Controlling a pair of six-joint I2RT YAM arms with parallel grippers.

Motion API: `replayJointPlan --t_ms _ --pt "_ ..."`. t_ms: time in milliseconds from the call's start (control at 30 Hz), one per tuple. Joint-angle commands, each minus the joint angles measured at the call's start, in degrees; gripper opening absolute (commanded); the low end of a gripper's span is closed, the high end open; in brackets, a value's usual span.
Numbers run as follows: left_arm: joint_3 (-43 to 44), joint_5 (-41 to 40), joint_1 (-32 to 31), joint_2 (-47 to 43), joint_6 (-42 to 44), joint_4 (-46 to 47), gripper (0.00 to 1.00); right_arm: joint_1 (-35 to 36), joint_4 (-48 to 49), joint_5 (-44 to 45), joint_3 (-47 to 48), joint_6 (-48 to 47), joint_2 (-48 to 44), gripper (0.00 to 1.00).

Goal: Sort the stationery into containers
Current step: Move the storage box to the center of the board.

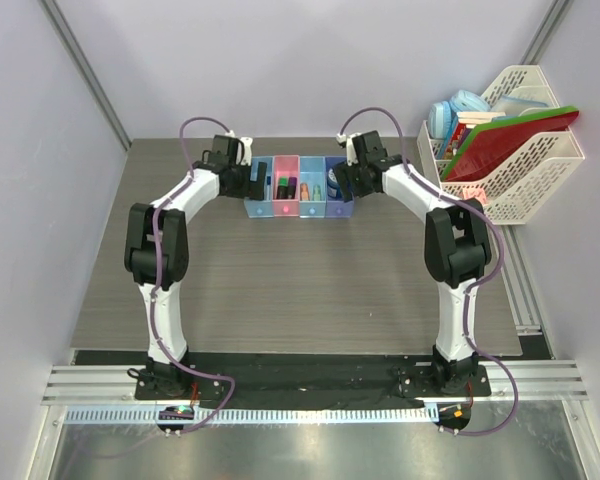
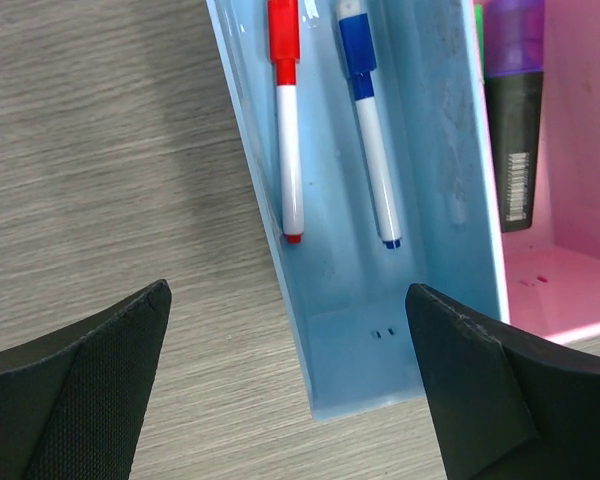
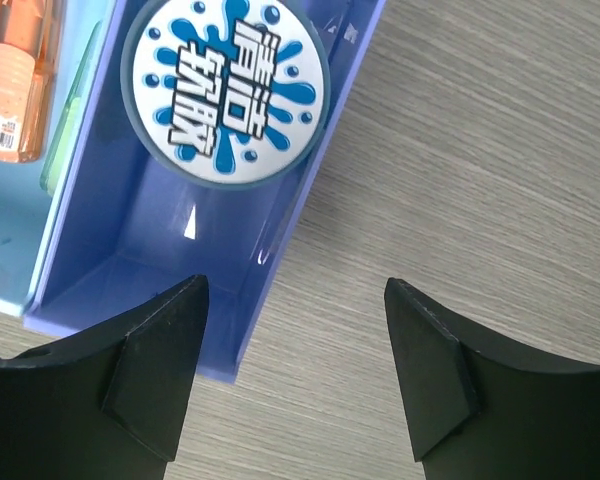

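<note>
The four joined bins [image 1: 298, 190] stand at the far middle of the table. My left gripper [image 1: 256, 183] is open and empty, its jaws straddling the left wall of the first light blue bin [image 2: 360, 370]. In that bin lie a red-capped pen [image 2: 288, 130] and a blue-capped pen [image 2: 372, 140]. A purple highlighter [image 2: 515, 120] lies in the pink bin [image 2: 570, 290]. My right gripper [image 1: 337, 182] is open and empty, straddling the right wall of the purple-blue bin [image 3: 140, 270], which holds the round blue tub [image 3: 225, 90]. An orange bit [image 3: 18, 80] and a pale-green bit [image 3: 65, 130] lie in the neighbouring light blue bin [image 3: 0, 250].
A big white lattice file rack [image 1: 540, 180] stands at the back right and holds red and green folders [image 1: 515, 135] and some blue things. Grey walls close off the table at the back and on both sides.
</note>
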Motion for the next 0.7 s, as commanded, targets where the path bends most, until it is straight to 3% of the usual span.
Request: replayJointPlan --t_ms 0,667 --pt "-3.27 0.54 -0.43 -2.3 1.54 0.87 1.0 1.43 0.59 0.51 -2.48 -0.35 -1.55 0.77" --pt "-23.03 3.88 -3.42 -19.17 1.02 0.17 1.0 5.3 0.68 1.74 -20.93 0.88 -16.93 0.77"
